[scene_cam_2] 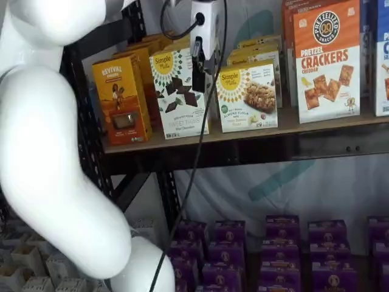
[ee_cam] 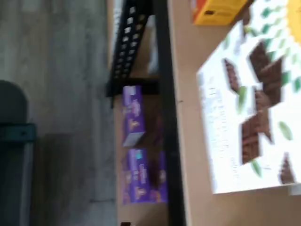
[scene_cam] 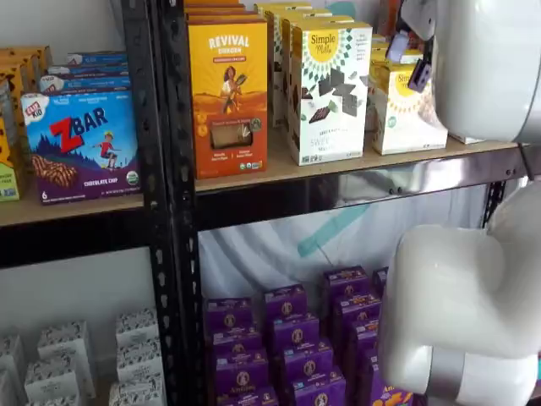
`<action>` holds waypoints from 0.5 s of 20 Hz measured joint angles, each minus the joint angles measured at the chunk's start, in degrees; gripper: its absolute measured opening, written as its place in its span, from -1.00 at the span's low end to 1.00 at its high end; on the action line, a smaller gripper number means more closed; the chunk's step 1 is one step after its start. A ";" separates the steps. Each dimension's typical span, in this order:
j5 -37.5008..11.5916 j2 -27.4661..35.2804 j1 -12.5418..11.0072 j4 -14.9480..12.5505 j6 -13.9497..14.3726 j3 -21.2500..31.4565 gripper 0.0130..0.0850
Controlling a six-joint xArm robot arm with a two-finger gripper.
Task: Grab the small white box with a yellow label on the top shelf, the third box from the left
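Note:
The small white box [scene_cam_2: 248, 97], with a yellow sunburst logo and tan baked pieces, stands upright on the top shelf [scene_cam_2: 255, 131], a tan board on a dark beam. It shows in both shelf views, and the white arm covers its right edge in one of them [scene_cam: 404, 110]. My gripper [scene_cam_2: 199, 85] hangs from a white body in front of the taller white box with chocolate pieces [scene_cam_2: 179, 91], just left of the small box. Its black fingers stand open and hold nothing. The wrist view shows the taller box [ee_cam: 254, 103] and the shelf board [ee_cam: 188, 150]; the picture is turned on its side.
A yellow Revival box [scene_cam_2: 121, 100] stands left of the taller box and an orange-topped crackers box [scene_cam_2: 326, 61] right of the small one. Purple boxes [scene_cam_2: 273, 249] fill the lower shelf. The white arm [scene_cam: 490, 68] fills the right side of a shelf view. A cable [scene_cam_2: 200, 140] hangs down.

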 joint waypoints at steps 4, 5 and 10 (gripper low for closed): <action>-2.90 1.14 -0.85 1.86 -0.54 -1.24 1.00; -3.50 1.74 -0.85 1.83 -0.65 -1.78 1.00; -3.37 6.40 -0.21 0.53 -0.59 -6.25 1.00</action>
